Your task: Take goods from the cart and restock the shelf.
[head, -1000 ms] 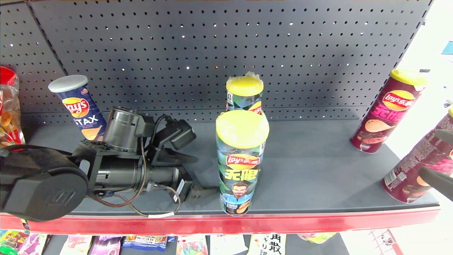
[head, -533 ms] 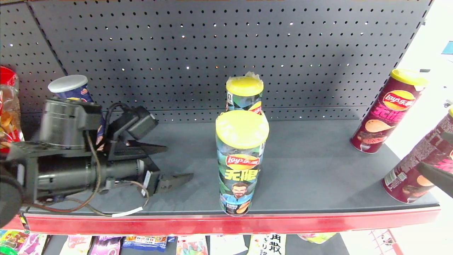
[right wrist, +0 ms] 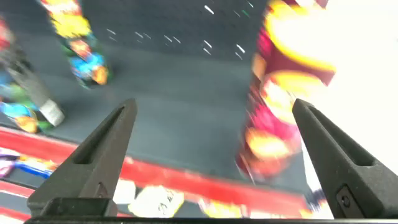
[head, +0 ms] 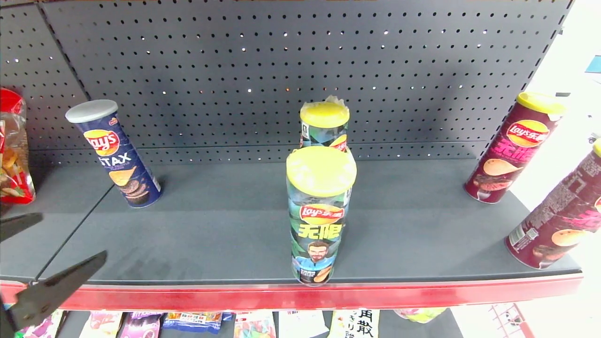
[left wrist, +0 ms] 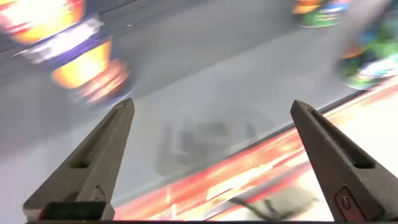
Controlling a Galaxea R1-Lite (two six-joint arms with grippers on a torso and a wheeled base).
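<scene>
Left claw (head: 73, 234) is spread wide and empty at the left front corner of the shelf (head: 211, 234), over its red lip (head: 375, 295). Right claw (right wrist: 214, 104) is also wide apart, holding nothing, facing the maroon can (head: 558, 220) by the right front edge. Blue can (head: 115, 155) stands back left and green can (head: 320, 216) stands at the lip, with bare shelf between them.

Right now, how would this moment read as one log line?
left claw: open, empty, at front-left edge of shelf | right claw: open, empty, facing maroon chip can | blue chip can: on shelf, back left
</scene>
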